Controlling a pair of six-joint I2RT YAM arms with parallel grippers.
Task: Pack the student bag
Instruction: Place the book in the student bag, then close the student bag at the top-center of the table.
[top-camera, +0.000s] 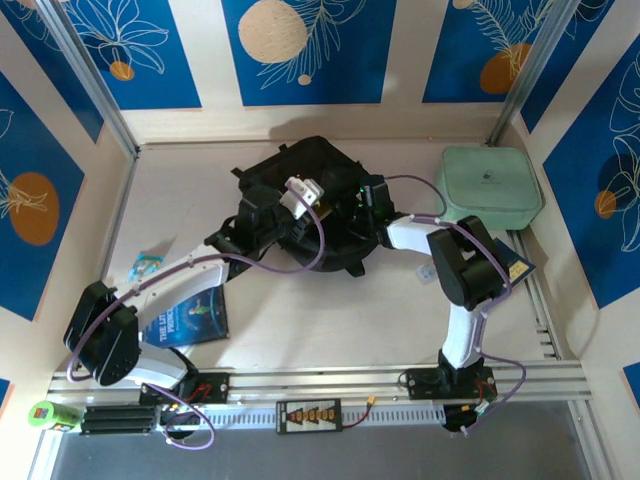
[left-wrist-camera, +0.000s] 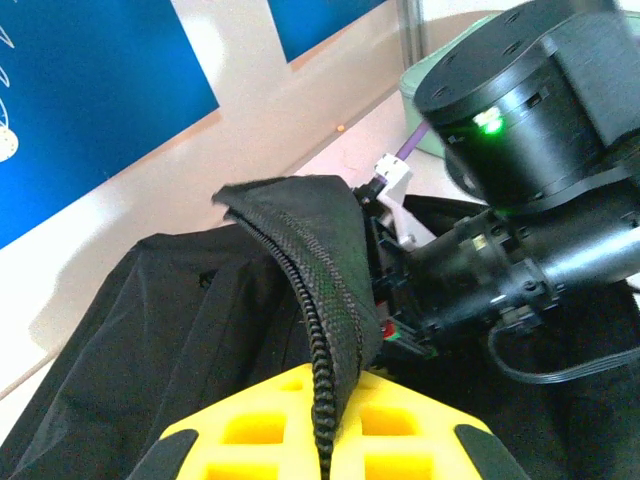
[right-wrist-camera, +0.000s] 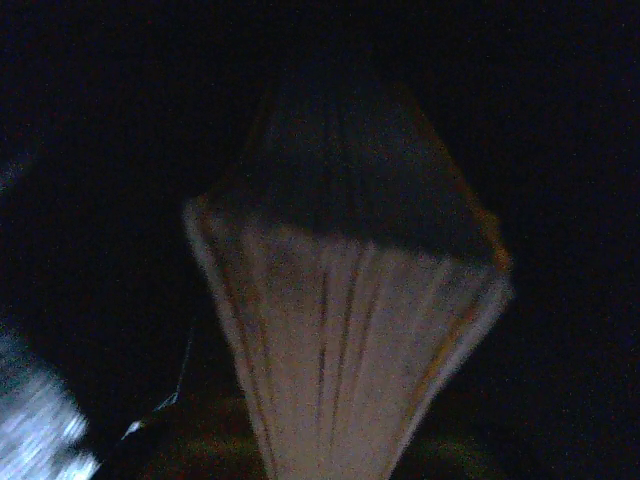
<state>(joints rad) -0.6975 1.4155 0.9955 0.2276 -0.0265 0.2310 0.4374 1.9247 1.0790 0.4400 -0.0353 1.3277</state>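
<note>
Partway at best, we reckon: left gripper (left-wrist-camera: 325, 425) is pinching the zip edge of the student bag (top-camera: 300, 165) mid-table, and right gripper (top-camera: 352, 205) is down inside it, fingers we can't tell. Mint case (top-camera: 490, 185) right of the bag and blue book (top-camera: 195, 318) left of it aren't packed yet

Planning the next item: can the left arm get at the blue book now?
Probably not yet. The left gripper seems to pinch the zipper edge of the student bag, and the blue book lies partly under that arm.
</note>
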